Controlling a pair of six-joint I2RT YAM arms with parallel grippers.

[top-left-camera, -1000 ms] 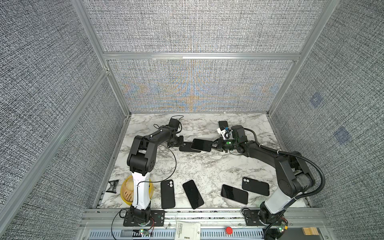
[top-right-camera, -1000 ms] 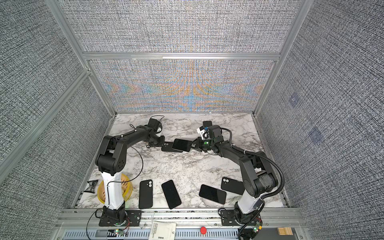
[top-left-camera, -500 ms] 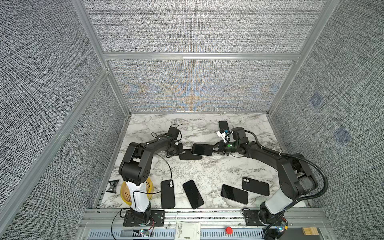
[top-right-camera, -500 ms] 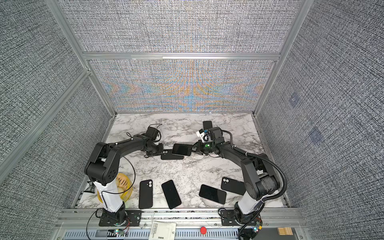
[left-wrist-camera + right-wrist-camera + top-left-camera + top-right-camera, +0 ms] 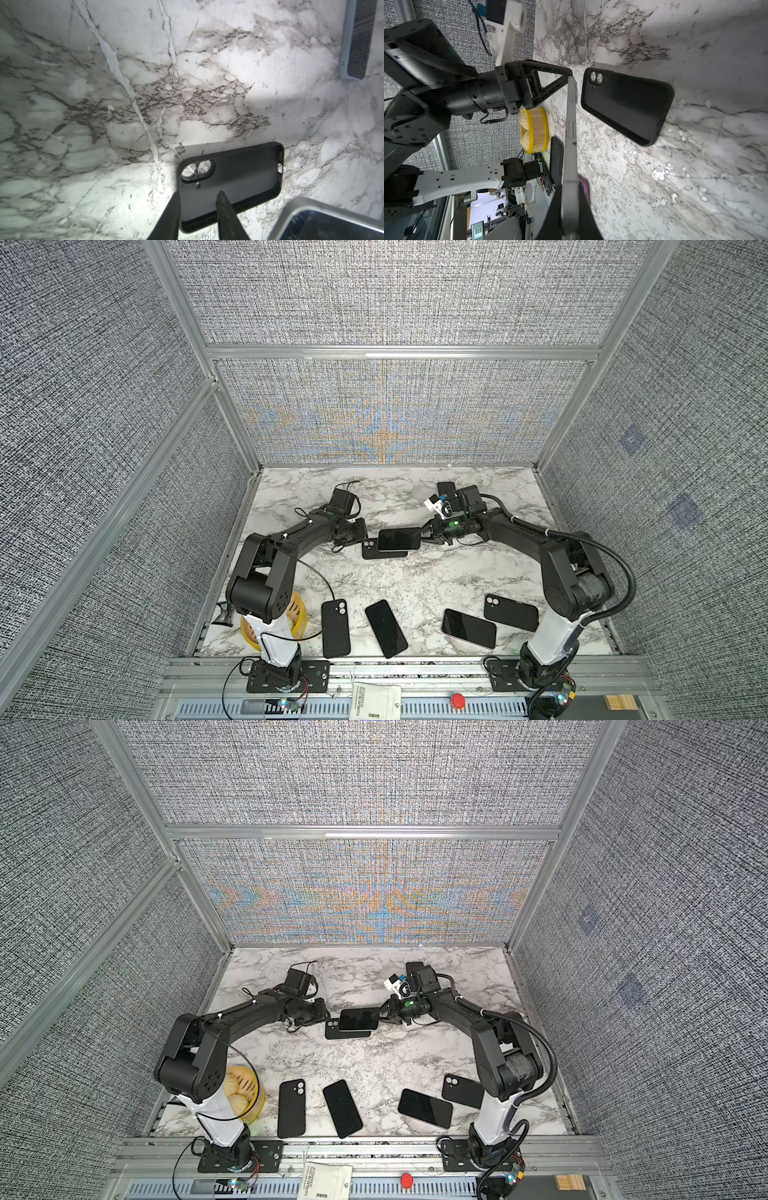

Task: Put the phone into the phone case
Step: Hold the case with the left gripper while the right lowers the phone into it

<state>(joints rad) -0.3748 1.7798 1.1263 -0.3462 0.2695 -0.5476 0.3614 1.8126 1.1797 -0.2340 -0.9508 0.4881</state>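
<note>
Both my arms reach low toward mid-table. My right gripper (image 5: 424,536) pinches the phone (image 5: 399,538) by its end, a glossy slab above the matte black phone case (image 5: 374,552) on the marble table (image 5: 415,585). My left gripper (image 5: 358,536) sits spread beside the case's camera end. Only the right wrist view shows the phone's silver buttoned edge; both wrist views show marble through the case's cutout.

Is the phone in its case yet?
Not yet. The right gripper holds the phone outside it; the black phone case lies empty, marble showing through its camera hole.
</note>
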